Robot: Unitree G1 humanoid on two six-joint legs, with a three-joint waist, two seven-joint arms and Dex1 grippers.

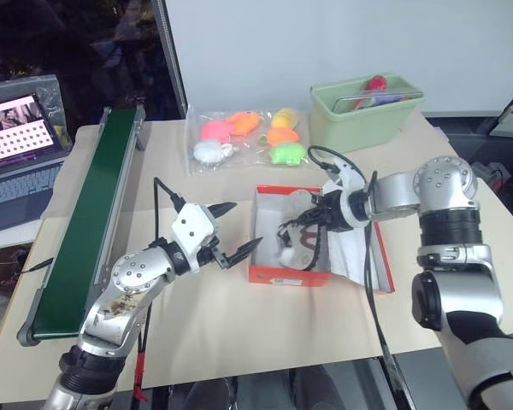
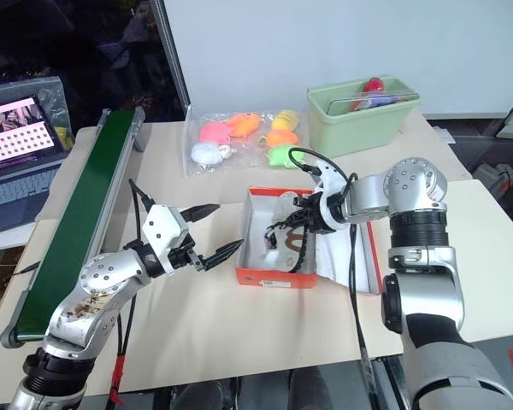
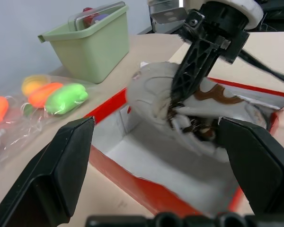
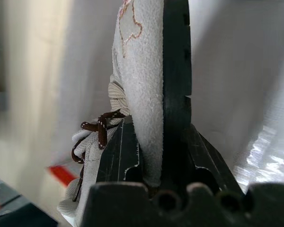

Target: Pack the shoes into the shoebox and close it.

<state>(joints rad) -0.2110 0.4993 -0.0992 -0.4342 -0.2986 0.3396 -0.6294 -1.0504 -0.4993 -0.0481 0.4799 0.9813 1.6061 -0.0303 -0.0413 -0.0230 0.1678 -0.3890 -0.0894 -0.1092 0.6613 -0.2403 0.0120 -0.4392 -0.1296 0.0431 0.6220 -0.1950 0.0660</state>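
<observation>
The left gripper [image 1: 231, 231] hovers just left of the shoebox [image 1: 274, 275], fingers spread wide and empty. The right gripper [image 1: 312, 224] pinches one cream shoe [image 3: 165, 97] over the open box, seemingly partly inside it.

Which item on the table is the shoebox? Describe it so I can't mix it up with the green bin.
Start at the long dark green conveyor on the robot's left side of the beige table. Go across to the table's middle, between the two hands. There sits the shoebox: low, red-orange cardboard, white inside, open, with a cream shoe in it, unlike the taller pale green plastic bin farther back.
</observation>
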